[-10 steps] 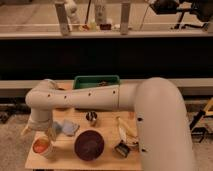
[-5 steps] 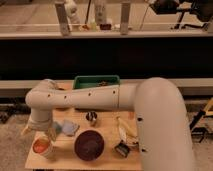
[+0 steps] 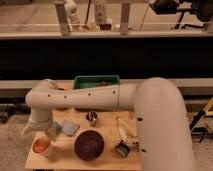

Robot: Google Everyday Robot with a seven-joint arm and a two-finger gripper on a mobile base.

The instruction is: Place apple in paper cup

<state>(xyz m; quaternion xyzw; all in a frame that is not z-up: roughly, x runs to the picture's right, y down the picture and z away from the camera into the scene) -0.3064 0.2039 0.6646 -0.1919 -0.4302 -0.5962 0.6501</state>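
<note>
The paper cup stands at the front left corner of the wooden table. Inside it, filling its mouth, lies the orange-red apple. My gripper hangs just above and slightly behind the cup, at the end of the big white arm that reaches in from the right. It is open, with one pale finger to the left of the cup and the other to its right. Nothing is between the fingers.
A dark maroon bowl sits right of the cup. Behind it are a shiny metal cup and a blue-grey soft object. A green bin stands at the back. A pale banana-like object and a small dark item lie right.
</note>
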